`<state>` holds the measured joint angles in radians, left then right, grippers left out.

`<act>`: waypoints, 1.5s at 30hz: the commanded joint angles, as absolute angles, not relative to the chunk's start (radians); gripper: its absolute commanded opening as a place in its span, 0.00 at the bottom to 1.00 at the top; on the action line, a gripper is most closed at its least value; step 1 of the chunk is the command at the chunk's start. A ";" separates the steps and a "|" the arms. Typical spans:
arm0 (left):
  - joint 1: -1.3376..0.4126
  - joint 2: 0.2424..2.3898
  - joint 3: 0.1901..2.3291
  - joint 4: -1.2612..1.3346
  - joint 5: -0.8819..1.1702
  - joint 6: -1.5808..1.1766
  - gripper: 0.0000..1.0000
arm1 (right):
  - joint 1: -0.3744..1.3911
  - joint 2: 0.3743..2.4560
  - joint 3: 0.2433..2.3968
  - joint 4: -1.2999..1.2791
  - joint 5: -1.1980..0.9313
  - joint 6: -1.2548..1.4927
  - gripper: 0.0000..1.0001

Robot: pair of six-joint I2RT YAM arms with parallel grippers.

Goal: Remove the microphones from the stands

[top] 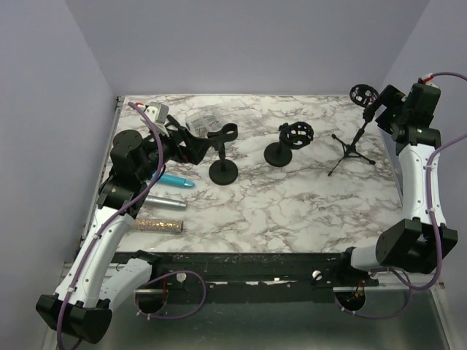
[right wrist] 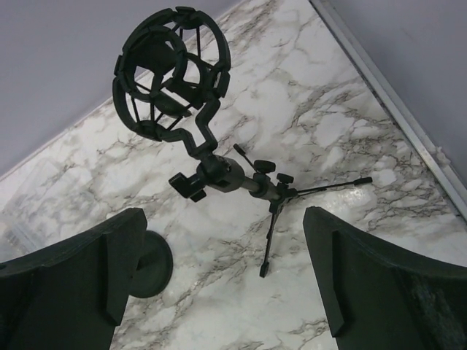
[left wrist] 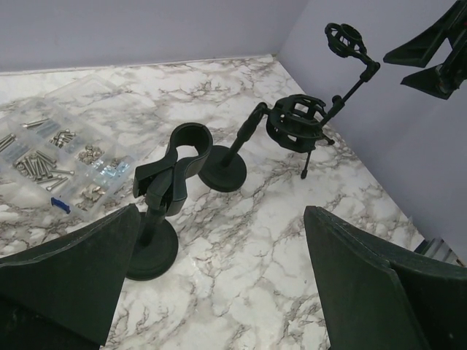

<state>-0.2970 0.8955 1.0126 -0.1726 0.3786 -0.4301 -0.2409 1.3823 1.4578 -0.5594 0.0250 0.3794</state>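
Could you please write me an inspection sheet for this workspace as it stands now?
Surface: marble table, level.
Job's things: clip stand, cage stand and tripod stand; all three holders look empty. A teal stick, silver stick and glittery stick, perhaps microphones, lie flat at the left.
Clutter: clear screw box at the back left.
Grippers: left gripper open, empty, facing the clip stand; right gripper open, empty, facing the tripod stand's cage.
Cables: purple cables run along both arms.
Surroundings: lilac walls on three sides.
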 commanded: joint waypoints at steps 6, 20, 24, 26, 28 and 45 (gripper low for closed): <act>-0.302 0.901 0.999 -0.145 0.407 -0.408 0.97 | -0.297 1.469 1.395 -0.297 -0.181 0.318 0.65; -0.302 0.936 0.996 -0.134 0.432 -0.410 0.91 | -0.296 1.566 1.449 -0.323 -0.273 0.204 0.69; -0.302 0.948 0.997 -0.131 0.447 -0.416 0.91 | -0.293 1.586 1.463 -0.347 -0.256 0.210 0.60; -0.303 0.950 0.996 -0.129 0.448 -0.416 0.91 | -0.291 1.581 1.455 -0.347 -0.234 0.210 0.56; -0.303 0.949 0.996 -0.130 0.448 -0.416 0.91 | -0.286 1.573 1.445 -0.350 -0.210 0.216 0.51; -0.302 0.944 0.992 -0.125 0.456 -0.428 0.90 | -0.172 1.332 1.344 -0.553 -0.071 0.323 0.01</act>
